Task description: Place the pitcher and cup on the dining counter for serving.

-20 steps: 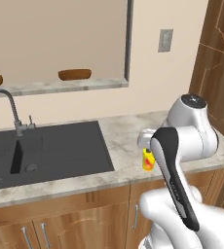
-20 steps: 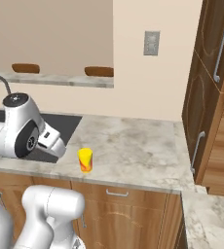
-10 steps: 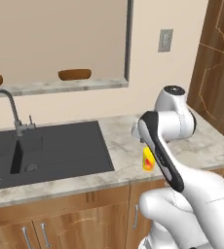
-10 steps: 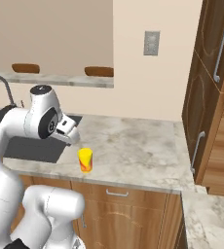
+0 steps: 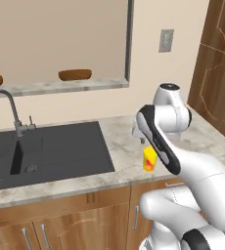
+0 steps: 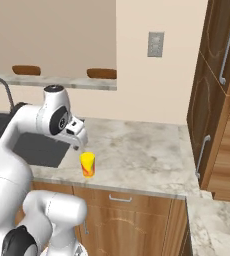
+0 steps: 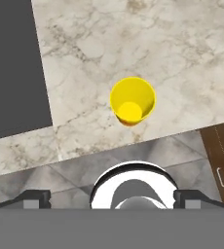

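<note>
Left base view: small yellow cylindrical cup with red-orange mark [image 5: 150, 159] upright on marbled worktop [image 5: 119, 146], near front edge, right of black sink [image 5: 46, 149].

Right base view: two-finger gripper [image 6: 79, 141] just above cup [image 6: 87, 164]; opening cannot tell.

Hand view: cup [image 7: 132, 101] empty. Judged light, rigid, smooth; grasp across rim, moderate force.

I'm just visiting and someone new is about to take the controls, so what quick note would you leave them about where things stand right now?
Claw: open, holding nothing, hanging just above the cup and looking straight down into it in the hand view.
Cup: upright near the front edge of the marbled worktop, right of the black sink.
Dining counter: the raised ledge behind the sink, with two brown stool tops behind it.
Done: nothing placed yet.
Left: lower onto the cup, grip it, carry it to the dining counter, then find the pitcher and bring it too.
</note>
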